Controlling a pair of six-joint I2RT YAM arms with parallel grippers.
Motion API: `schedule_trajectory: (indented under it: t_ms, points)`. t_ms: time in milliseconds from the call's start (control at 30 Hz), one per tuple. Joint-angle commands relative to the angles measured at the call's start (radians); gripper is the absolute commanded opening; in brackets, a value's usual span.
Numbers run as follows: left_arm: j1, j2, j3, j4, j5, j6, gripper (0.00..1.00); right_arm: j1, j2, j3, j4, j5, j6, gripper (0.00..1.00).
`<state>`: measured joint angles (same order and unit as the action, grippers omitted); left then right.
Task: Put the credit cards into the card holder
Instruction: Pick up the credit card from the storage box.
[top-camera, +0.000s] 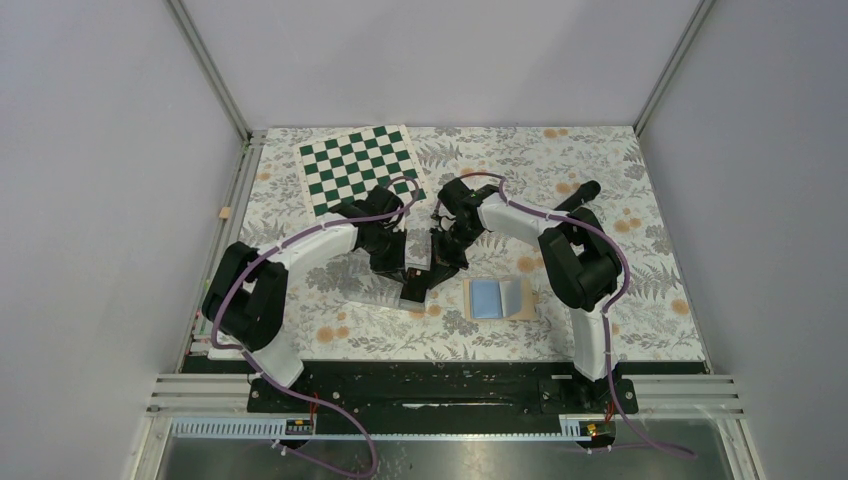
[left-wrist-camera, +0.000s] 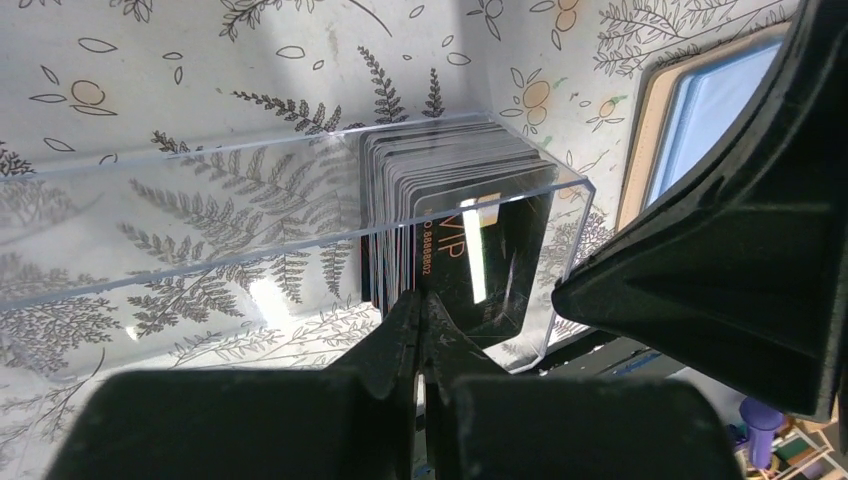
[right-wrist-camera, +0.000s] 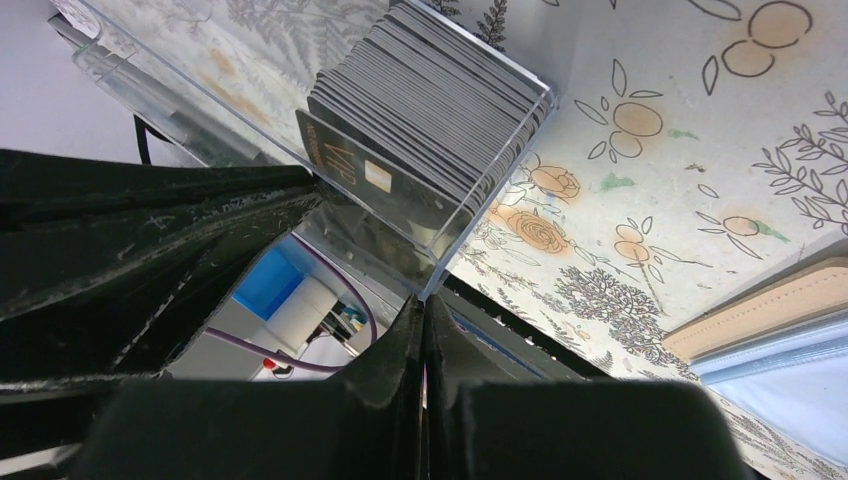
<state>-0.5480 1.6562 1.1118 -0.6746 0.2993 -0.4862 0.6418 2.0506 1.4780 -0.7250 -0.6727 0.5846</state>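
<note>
A stack of black credit cards (left-wrist-camera: 450, 170) stands on edge at one end of a clear plastic tray (left-wrist-camera: 200, 230). My left gripper (left-wrist-camera: 422, 303) is shut, its tips pinching the top edge of the front card (left-wrist-camera: 490, 260), which bears "VIP". My right gripper (right-wrist-camera: 423, 303) is shut, and the tray's near corner (right-wrist-camera: 440, 280) runs into its tips. The same stack (right-wrist-camera: 430, 90) is in the upper middle of that view. The card holder (top-camera: 498, 297) lies open on the table just right of both grippers, light blue lining up and tan rim (right-wrist-camera: 770, 305) showing.
A green and white chessboard mat (top-camera: 362, 168) lies at the back left. A black microphone-like thing lies at the back right beside the right arm. The two arms (top-camera: 330, 240) (top-camera: 520, 225) meet close together over the tray's end.
</note>
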Motion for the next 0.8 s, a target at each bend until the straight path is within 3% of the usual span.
schedule_trajectory:
  t_ms: [0, 667, 767]
  points:
    - [-0.036, -0.031, 0.071, -0.022, 0.007, 0.007, 0.00, 0.013, 0.015, 0.022, 0.014, -0.023, -0.004, 0.00]
    - [-0.052, -0.076, 0.060, 0.007, 0.056, -0.021, 0.00, 0.013, 0.012, 0.013, 0.014, -0.021, -0.007, 0.00]
    - [-0.051, -0.084, 0.054, 0.001, 0.022, -0.026, 0.11, 0.013, 0.010, 0.009, 0.013, -0.018, -0.006, 0.00]
